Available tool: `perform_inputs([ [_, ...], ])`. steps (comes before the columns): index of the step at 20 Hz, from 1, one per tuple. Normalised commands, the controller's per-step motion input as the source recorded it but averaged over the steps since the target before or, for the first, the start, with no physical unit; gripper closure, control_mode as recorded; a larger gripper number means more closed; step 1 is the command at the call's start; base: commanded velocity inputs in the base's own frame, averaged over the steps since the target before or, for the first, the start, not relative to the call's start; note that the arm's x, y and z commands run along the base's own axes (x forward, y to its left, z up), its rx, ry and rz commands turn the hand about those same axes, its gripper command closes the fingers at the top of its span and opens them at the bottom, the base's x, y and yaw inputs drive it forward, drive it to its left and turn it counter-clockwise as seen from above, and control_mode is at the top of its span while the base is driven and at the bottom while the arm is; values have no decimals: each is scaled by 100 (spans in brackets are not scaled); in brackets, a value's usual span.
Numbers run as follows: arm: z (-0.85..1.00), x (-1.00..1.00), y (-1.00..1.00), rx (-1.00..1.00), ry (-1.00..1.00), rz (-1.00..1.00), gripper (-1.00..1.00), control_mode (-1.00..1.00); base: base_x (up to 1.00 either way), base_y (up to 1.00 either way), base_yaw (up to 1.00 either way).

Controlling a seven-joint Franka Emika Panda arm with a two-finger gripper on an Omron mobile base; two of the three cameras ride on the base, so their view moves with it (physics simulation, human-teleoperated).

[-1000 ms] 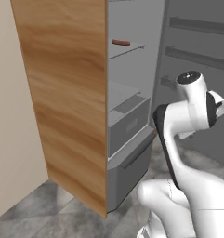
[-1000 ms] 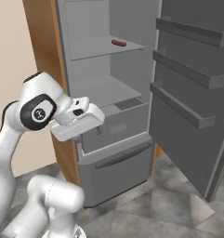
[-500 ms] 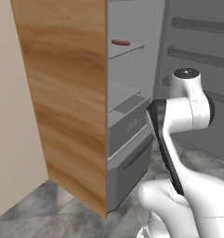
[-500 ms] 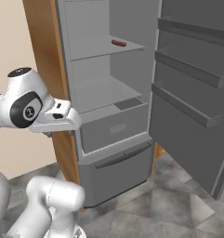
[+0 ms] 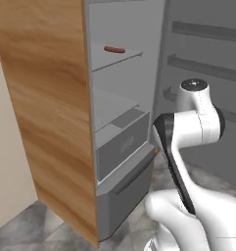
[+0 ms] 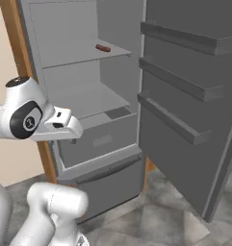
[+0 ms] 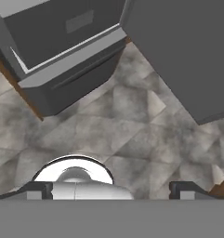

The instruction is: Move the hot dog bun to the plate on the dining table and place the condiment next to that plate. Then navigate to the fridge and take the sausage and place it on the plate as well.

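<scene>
Kitchen: fridge [image 6: 112,110] wide open, grey stone floor [image 7: 108,125]
Sausage [image 6: 103,47]: upper shelf, well above the gripper
Gripper [image 7: 111,188]: fully spread, holding nothing, aimed floorward

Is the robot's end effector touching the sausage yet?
Apart. Right base view: the sausage lies on the upper fridge shelf, the arm well below it.

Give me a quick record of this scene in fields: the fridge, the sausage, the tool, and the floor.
fridge: door swung open, grey inside, wood-grain side
sausage: lying alone on the upper shelf, untouched
door bins: three dark grey, nothing visible in them
drawers: two at the bottom, closed
tool: open, holding nothing, pointed down at the floor
floor: grey stone tiles
</scene>
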Motion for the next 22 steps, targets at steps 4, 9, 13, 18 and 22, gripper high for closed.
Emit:
perform_inputs([
  [4,0,0,0,0,0,0,-100,100,100,-63,40],
  [9,0,0,0,0,0,0,-100,100,99,-36,56],
  [13,0,0,0,0,0,0,-100,100,93,-38,55],
  [18,0,0,0,0,0,0,-100,100,64,-25,44],
  [22,34,-41,-8,0,-39,11,-100,-100,0,0,0],
])
